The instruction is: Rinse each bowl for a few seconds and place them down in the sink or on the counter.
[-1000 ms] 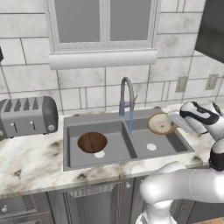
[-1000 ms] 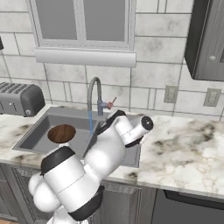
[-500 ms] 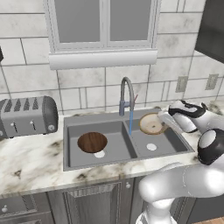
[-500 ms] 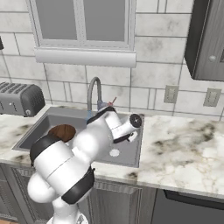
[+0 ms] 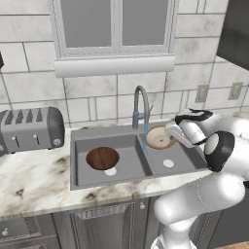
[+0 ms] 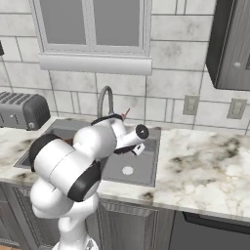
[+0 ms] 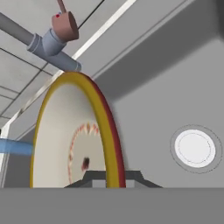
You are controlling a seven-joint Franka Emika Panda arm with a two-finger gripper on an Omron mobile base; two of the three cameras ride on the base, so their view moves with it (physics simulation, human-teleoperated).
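Pale tan with a whitish inside, the smaller bowl (image 5: 159,137) is what you have in your gripper (image 5: 171,133): the fingers are pinched shut on its rim, and in the hand view the bowl (image 7: 74,135) stands on edge right in front of the camera, its rim showing yellow and red. Take the sink (image 5: 126,171) as your reference. You hold this bowl above the right basin, tilted, its inside turned toward the tap (image 5: 141,104). A thin blue stream of water (image 5: 145,137) drops from the tap's spout and meets the bowl at its left edge; in the hand view the stream (image 7: 15,147) enters from the left and stops at the bowl's face. Below the bowl, the right basin's white drain (image 5: 168,163) lies bare on the grey floor.

In the left basin the dark brown wood-grain bowl (image 5: 102,158) sits upright on the floor, just behind that basin's drain (image 5: 110,171). The marble-look counter (image 5: 34,182) wraps round the sink, and left of the sink a grey toaster (image 5: 30,128) stands on it against the tiled wall.
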